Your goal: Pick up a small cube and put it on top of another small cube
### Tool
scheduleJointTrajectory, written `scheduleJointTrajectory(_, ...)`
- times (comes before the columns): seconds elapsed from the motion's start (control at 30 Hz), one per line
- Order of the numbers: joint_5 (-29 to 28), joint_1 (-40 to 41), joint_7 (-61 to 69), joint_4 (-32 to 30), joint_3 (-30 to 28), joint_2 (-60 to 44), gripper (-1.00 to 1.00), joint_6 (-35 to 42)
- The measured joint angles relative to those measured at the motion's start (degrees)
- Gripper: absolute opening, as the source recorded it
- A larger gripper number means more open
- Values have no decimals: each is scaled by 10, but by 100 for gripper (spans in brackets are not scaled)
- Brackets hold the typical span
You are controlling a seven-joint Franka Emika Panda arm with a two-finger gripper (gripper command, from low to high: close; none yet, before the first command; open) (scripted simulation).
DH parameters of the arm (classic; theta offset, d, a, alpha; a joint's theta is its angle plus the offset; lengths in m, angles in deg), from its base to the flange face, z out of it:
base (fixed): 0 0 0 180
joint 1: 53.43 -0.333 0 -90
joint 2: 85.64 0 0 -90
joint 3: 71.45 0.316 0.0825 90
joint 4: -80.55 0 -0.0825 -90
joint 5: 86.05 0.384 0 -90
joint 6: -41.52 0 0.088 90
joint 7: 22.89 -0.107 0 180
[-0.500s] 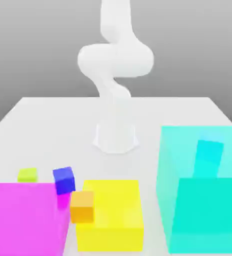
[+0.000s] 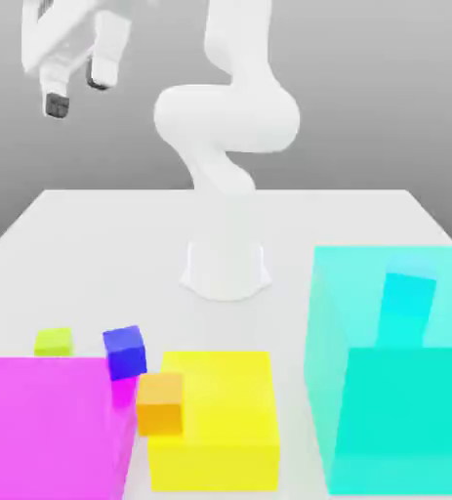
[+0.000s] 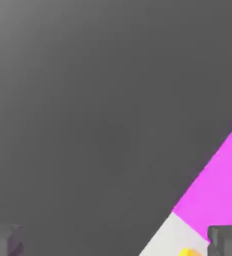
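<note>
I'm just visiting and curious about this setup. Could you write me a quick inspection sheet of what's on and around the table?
Surface: pale table, flat.
Job's things: small lime yellow-green cube on the table behind the magenta block; untouched.
Clutter: small dark blue cube and small orange cube between the magenta block and the yellow block; big translucent cyan block at the exterior view's right.
Grippers: gripper open, empty, high above the table at the exterior view's left.
Cables: nothing seen.
Surroundings: plain grey backdrop; white arm base at the table's middle.
</note>
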State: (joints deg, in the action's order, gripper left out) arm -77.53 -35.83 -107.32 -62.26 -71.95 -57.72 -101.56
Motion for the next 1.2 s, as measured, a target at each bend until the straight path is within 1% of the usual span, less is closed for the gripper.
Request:
scheduleJointTrajectory(0.3, 20, 87, -214, -56, 8, -91, 0, -58)
scheduleJointTrajectory(0.53, 15, 148, -394, -100, 6, -160, 0, -105)
scheduleJointTrajectory(0.77, -13, 209, -591, -145, -3, -227, 0, -154)
scheduleJointTrajectory(0.97, -67, 268, -781, -184, -23, -282, 0, -195)
scheduleJointTrajectory(1.0, -69, 243, -799, -187, -58, -293, 0, -203)
scheduleJointTrajectory(1.03, -70, 236, -807, -186, -63, -306, 0, -214)
scheduleJointTrajectory(1.2, -47, 246, -797, -174, -45, -384, 0, -278)
